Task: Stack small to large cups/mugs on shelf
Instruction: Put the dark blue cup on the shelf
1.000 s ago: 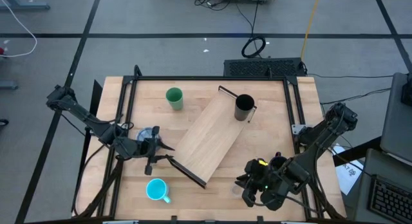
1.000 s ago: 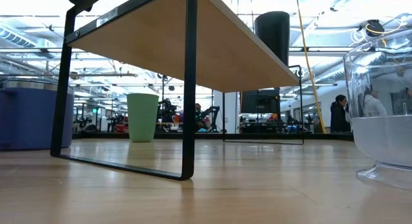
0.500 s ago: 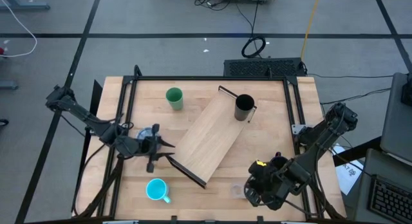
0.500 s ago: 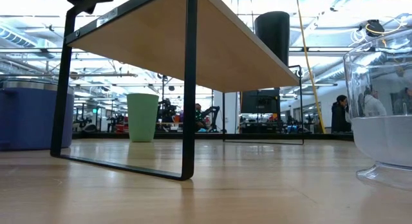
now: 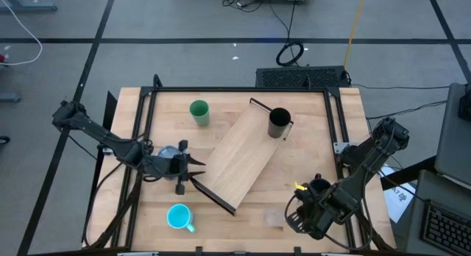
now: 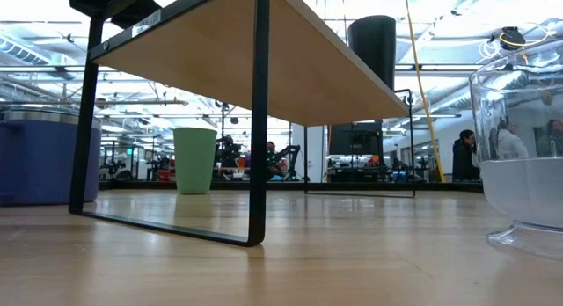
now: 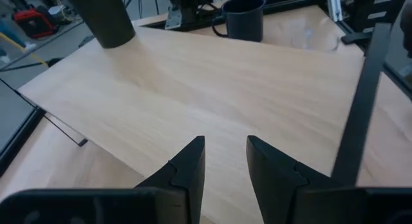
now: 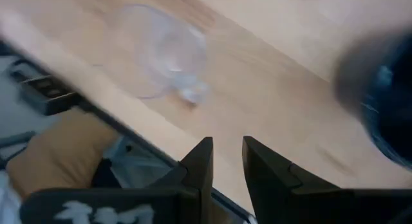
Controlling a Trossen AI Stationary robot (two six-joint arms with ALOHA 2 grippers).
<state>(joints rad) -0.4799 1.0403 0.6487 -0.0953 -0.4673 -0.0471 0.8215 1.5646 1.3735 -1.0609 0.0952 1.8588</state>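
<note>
The shelf (image 5: 239, 159) lies slantwise mid-table on its dark brackets (image 6: 257, 121). The tall black cup (image 5: 278, 122) stands on its far end. On the table stand the green tumbler (image 5: 199, 112), the cyan mug (image 5: 179, 217), the blue-purple mug (image 5: 168, 152) and the tiny clear cup (image 5: 274, 215). The wide black mug (image 7: 241, 17) is partly hidden under my right arm in the high view. My left gripper (image 7: 224, 153) hovers open over the shelf's near-left end. My right gripper (image 8: 225, 153) points down, open, between the clear cup (image 8: 164, 50) and the black mug (image 8: 386, 102).
A black frame (image 5: 147, 123) rims the table's left, far and right sides. The table's near edge (image 8: 77, 89) runs close to the clear cup. People and equipment show in the room beyond the far edge (image 6: 462, 156).
My left gripper has moved toward the shelf's near-left bracket and sunk a little. My right gripper has rolled and tipped to point more steeply down, shifting slightly toward the table's right edge, which uncovers the clear cup in the high view.
</note>
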